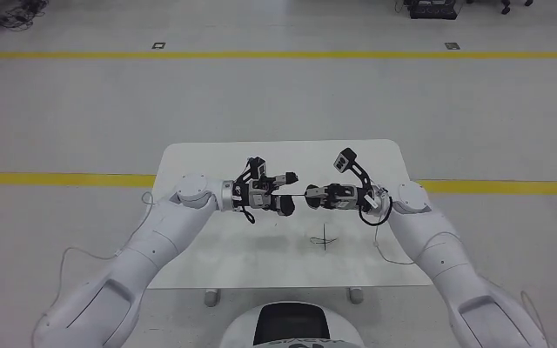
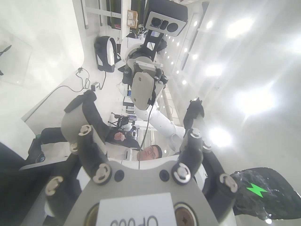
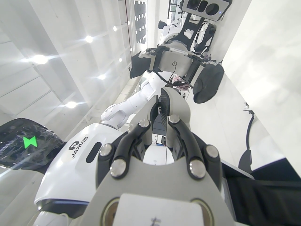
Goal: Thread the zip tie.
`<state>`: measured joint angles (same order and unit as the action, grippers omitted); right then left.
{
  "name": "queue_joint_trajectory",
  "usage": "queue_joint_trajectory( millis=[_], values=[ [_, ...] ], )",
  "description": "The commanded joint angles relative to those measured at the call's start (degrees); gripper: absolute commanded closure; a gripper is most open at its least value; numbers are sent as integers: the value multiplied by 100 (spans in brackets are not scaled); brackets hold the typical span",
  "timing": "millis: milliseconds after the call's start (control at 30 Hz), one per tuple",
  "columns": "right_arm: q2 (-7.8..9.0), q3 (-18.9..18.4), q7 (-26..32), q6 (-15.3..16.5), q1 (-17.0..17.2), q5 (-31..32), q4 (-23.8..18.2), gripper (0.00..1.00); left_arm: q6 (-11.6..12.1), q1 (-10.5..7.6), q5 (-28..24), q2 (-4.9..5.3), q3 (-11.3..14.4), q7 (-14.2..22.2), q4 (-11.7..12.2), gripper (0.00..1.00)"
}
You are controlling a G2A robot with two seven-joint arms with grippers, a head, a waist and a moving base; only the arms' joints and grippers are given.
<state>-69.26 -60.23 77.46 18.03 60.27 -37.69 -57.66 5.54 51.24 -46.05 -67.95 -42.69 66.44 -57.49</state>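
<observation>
On the nine o'clock side, above the middle of the white table (image 1: 183,165), the left gripper (image 2: 138,103) has its fingers spread wide. Facing it from three o'clock, the right gripper (image 3: 162,99) is pinched closed, seemingly on the zip tie (image 1: 298,197), a thin strand in the air between the two grippers. Threading looks unfinished. A black cross mark (image 1: 324,239) lies at five o'clock, out of the way.

Thin dark zip tie (image 1: 297,197), straight, nearly level, raised above white table (image 1: 365,252)
</observation>
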Motion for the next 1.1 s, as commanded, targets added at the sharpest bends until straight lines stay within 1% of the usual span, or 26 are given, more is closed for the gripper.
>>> queue_joint_trajectory(
  millis=[0,133,233,333,533,600,667,800,1067],
  values=[
    [-2,4,7,12,-2,-6,5,100,-2,-4,6,-6,1,1,13,19],
    [-7,11,1,10,-5,-11,22,100,5,-3,14,-17,7,20,16,22],
    [-11,18,5,10,-12,-19,31,100,6,-2,25,-25,12,31,14,22],
    [-16,35,-9,6,-20,-1,26,100,4,0,29,-33,18,38,18,25],
    [-21,51,-21,-10,-22,13,22,100,9,-2,39,-45,16,62,26,36],
    [-23,56,-27,-19,-24,20,23,100,12,-1,41,-48,13,67,27,37],
    [-24,58,-40,-25,-25,24,28,100,14,1,44,-50,8,73,27,43],
    [-27,61,-49,-39,-27,22,43,100,11,6,54,-52,-1,81,25,50],
    [-30,64,-77,-58,-41,44,79,100,7,20,77,-54,-20,102,4,55]
  ],
)
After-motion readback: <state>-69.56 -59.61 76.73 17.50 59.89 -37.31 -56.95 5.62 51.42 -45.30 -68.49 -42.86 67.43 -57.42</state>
